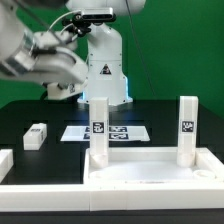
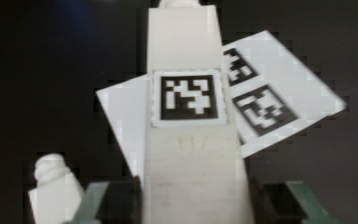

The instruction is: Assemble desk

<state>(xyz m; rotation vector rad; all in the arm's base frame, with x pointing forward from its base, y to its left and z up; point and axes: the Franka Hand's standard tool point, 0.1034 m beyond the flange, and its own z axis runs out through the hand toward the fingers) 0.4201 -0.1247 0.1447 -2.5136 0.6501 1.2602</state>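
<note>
Desk slab [image 1: 140,172] nearest in my exterior view, two leg posts [image 1: 100,130] upright at its far rim, marker board [image 1: 125,132] behind them, gripper [image 2: 194,200] fingers [image 2: 105,200] flanking a tagged post [image 2: 190,110], and they clamp it.

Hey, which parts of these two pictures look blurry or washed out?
Exterior view: the arm is smeared by blur, while the two upright legs and the desk slab look fairly sharp, their bright white hiding surface detail. Wrist view: the near leg is soft, its tag still legible as a pattern; the marker board behind is equally soft.
</note>
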